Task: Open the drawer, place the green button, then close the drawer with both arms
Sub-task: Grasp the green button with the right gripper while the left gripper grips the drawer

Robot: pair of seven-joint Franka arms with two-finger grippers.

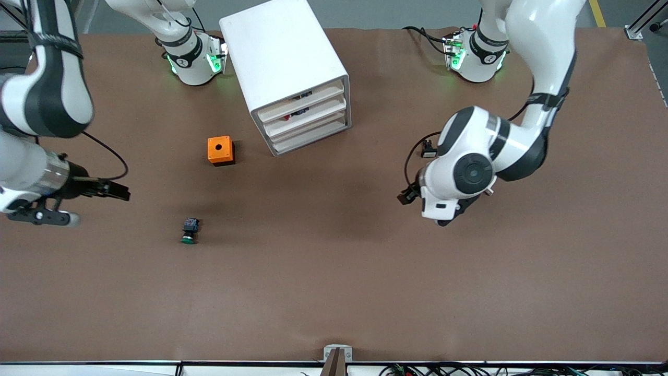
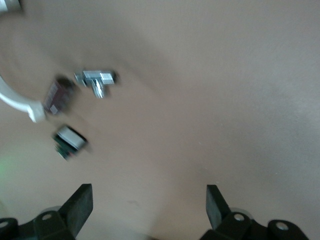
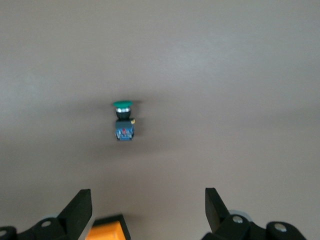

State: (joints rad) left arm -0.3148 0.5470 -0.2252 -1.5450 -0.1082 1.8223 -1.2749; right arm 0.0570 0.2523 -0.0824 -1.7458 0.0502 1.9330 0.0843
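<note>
The white cabinet (image 1: 282,52) stands between the two arm bases, and all its trays are pushed in, including the lower drawer (image 1: 309,134). The green-capped button (image 1: 190,231) lies on its side on the brown table, nearer the front camera than the cabinet, toward the right arm's end. It also shows in the right wrist view (image 3: 123,121). My right gripper (image 1: 117,192) (image 3: 145,200) is open and empty above the table, beside the button and apart from it. My left gripper (image 1: 408,196) (image 2: 149,197) is open and empty over bare table toward the left arm's end.
An orange box with a hole (image 1: 221,150) sits between the cabinet and the button, and its edge shows in the right wrist view (image 3: 107,229). Small dark parts lie inside the upper trays (image 1: 300,110). Blurred small items (image 2: 75,110) show far off in the left wrist view.
</note>
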